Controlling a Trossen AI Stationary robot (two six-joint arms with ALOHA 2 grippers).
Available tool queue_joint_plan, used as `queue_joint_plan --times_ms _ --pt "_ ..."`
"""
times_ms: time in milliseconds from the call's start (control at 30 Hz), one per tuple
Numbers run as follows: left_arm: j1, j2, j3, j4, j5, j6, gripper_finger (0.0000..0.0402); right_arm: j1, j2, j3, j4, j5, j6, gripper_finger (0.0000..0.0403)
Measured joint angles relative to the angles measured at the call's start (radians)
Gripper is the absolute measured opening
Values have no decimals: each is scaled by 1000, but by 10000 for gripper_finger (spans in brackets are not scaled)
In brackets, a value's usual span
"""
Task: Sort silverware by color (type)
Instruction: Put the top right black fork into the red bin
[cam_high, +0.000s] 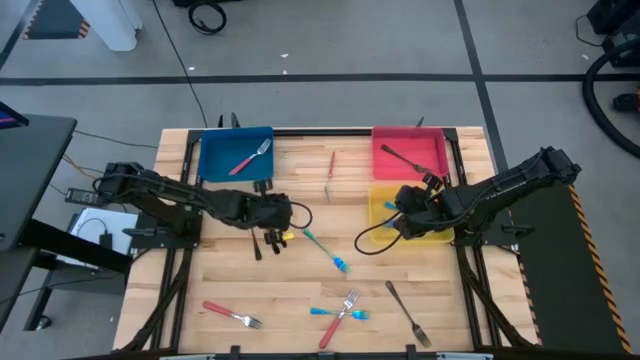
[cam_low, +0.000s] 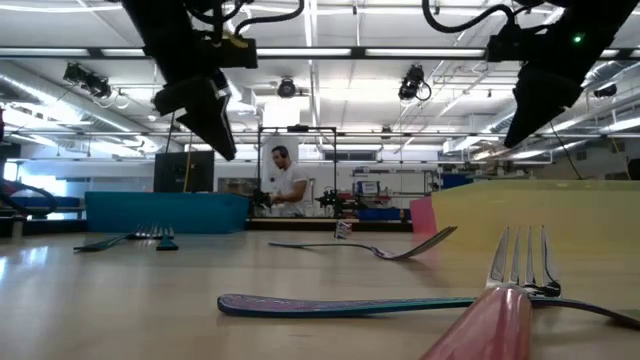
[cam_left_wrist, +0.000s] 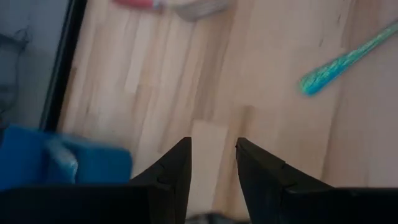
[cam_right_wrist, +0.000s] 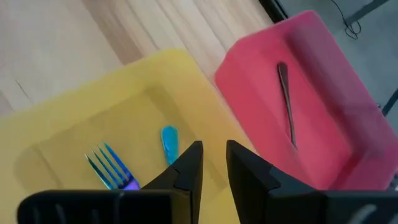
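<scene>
Small forks lie flat on the wooden table: a blue-handled one (cam_high: 325, 250) at the middle, a red one (cam_high: 230, 315) near left, a blue (cam_high: 335, 313) and a red one (cam_high: 340, 320) crossed at the near edge, a dark one (cam_high: 408, 313) near right and a thin red one (cam_high: 330, 170) far back. The blue tray (cam_high: 215, 165) holds a red fork (cam_high: 250, 158), the red tray (cam_high: 435, 150) a dark fork (cam_right_wrist: 287, 106), the yellow tray (cam_right_wrist: 74, 130) a blue fork (cam_right_wrist: 112, 168). My left gripper (cam_left_wrist: 212, 162) is open and empty over bare wood near the blue tray. My right gripper (cam_right_wrist: 214, 163) is open and empty above the yellow tray.
The three trays stand along the far edge, yellow in front of red at the right. A black frame rail runs along the table's far and side edges. Black cables hang by both wrists (cam_high: 375, 240). A person (cam_low: 290, 180) stands far behind the table.
</scene>
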Motion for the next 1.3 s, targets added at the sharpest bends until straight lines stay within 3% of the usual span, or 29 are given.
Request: queue_joint_plan --times_ms 200,300,533,1000,1300 --pt "61 31 0 267 297 172 125 -26 0 0 82 21 -22 78" --pt "65 63 0 377 369 219 125 -38 0 0 95 20 -50 78" --pt "49 136 0 493 420 344 125 -63 0 0 105 14 -71 78" --pt "44 282 0 696 422 341 127 -97 0 0 135 13 -71 78" --pt "54 305 1 716 420 350 152 -96 0 0 142 13 -71 78"
